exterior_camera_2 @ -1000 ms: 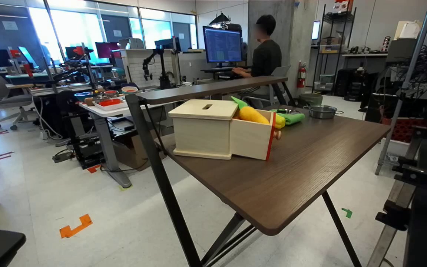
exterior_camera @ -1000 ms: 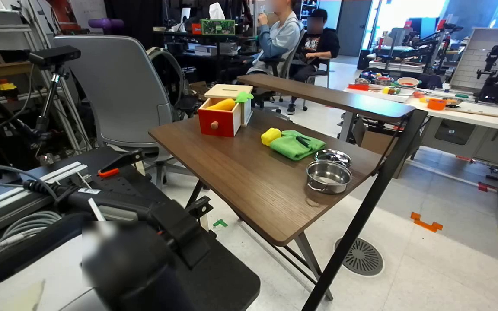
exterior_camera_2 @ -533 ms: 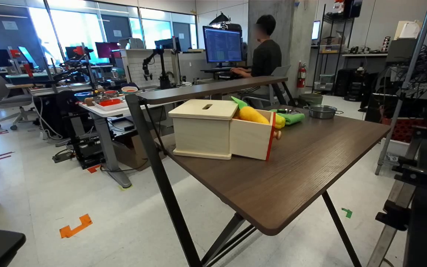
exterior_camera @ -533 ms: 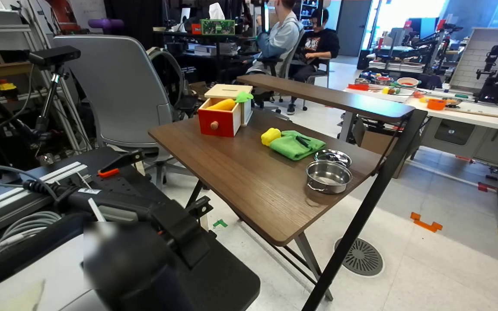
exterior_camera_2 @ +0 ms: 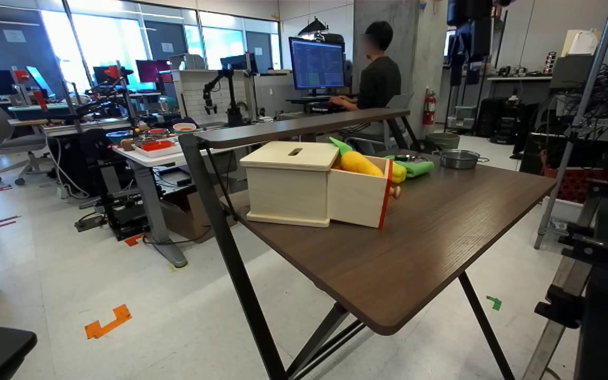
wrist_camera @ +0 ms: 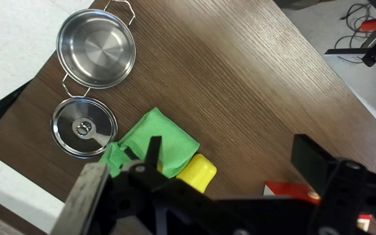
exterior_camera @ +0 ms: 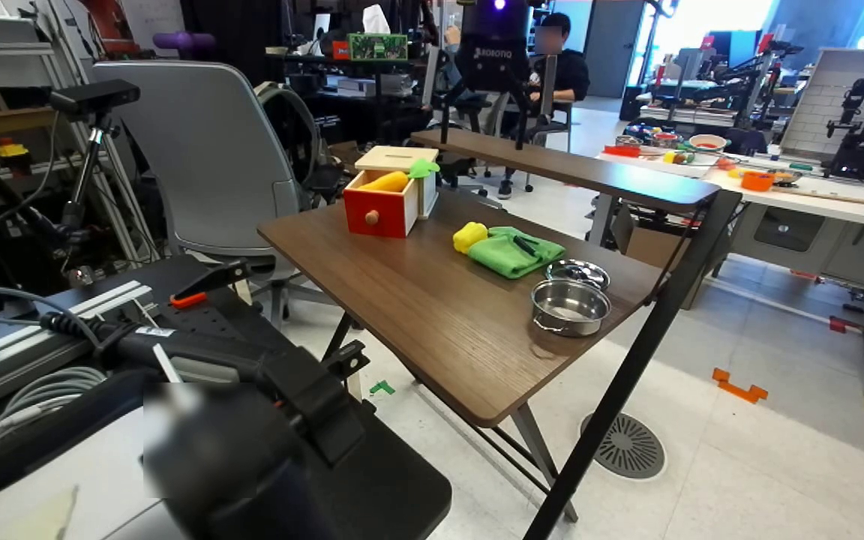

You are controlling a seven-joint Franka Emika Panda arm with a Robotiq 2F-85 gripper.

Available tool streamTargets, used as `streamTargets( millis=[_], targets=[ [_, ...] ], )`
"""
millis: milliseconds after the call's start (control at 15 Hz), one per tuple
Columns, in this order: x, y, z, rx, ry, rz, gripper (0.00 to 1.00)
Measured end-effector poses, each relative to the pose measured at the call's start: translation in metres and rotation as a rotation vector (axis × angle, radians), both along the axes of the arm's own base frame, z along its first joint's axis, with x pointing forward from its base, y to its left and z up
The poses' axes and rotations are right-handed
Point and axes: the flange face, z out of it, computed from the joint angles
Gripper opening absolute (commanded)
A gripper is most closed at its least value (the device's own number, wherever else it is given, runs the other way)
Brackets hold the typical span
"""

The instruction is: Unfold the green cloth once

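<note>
In an exterior view, the black Robotiq gripper [exterior_camera: 482, 142] has come well down into sight since half a second ago, its jaws spread wide apart. The folded green textured cloth [exterior_camera: 507, 259] lies on the brown wood-grained counter [exterior_camera: 417, 292] just where it lay, between a round shiny metal lid [wrist_camera: 84, 128] and a glossy yellow pepper-shaped piece [exterior_camera: 469, 237].

Wrist [exterior_camera: 493, 21] high in both exterior views — jaws pointing down, spread wide apart.

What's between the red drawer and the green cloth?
A yellow pepper, closer to the green cloth than to the red drawer, as an exterior view shows.
</note>
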Motion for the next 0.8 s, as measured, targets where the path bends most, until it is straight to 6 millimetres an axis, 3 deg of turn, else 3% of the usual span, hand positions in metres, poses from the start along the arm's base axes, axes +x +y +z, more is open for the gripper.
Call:
streamTargets(
  millis=[200,533,800],
  targets=[
    [0.010,-0.002,-0.021,-0.042,-0.008,0.026,1.00],
    [0.013,-0.004,-0.024,-0.053,-0.006,0.034,1.00],
    [0.009,-0.007,-0.043,-0.053,0.031,0.102,1.00]
  ],
)
